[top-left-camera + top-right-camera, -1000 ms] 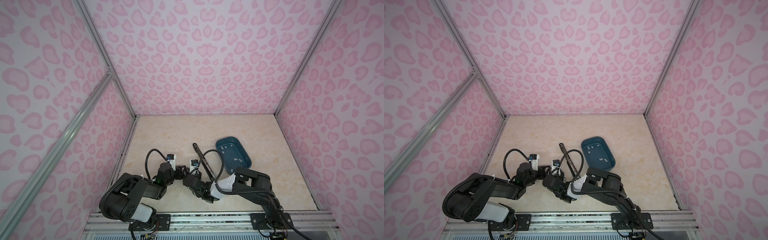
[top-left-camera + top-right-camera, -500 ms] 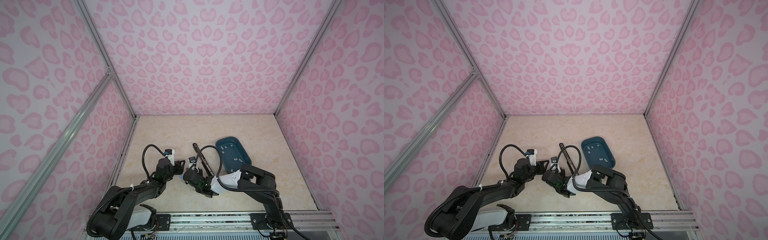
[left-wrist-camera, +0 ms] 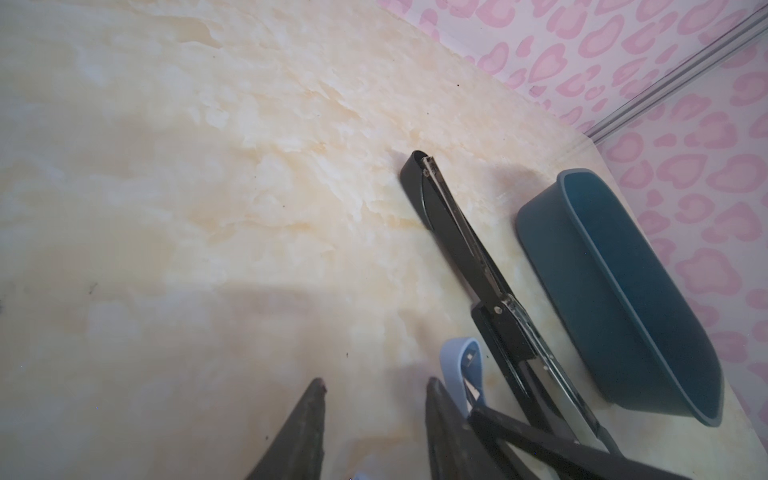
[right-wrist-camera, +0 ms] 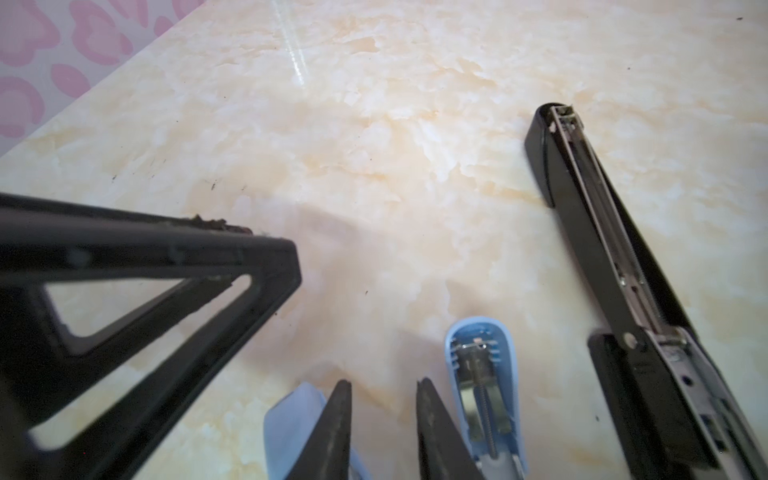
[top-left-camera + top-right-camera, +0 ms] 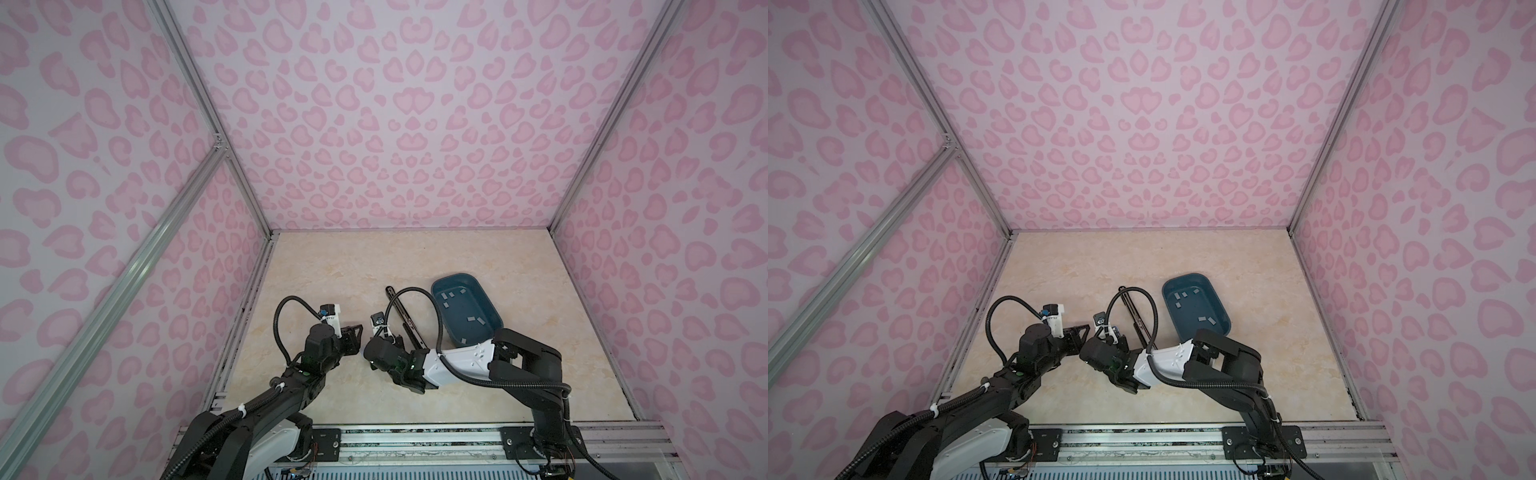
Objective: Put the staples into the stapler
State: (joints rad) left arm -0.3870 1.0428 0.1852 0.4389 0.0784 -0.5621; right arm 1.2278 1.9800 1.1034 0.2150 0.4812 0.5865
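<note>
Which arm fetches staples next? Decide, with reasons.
Right. The grey metal staple strips lie in the teal plastic tray on its side, and the right hand is partly open and empty. The left hand is farther, across the long black stapler.

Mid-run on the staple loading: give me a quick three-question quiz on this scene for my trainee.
1. True or false: the staples lie inside the blue tray.
2. The black stapler is: A) standing upright and closed; B) lying opened out on the table; C) inside the tray.
3. Fill in: the left gripper is ___, with nothing between its fingers.

Key: 1 true; 2 B; 3 open.
</note>
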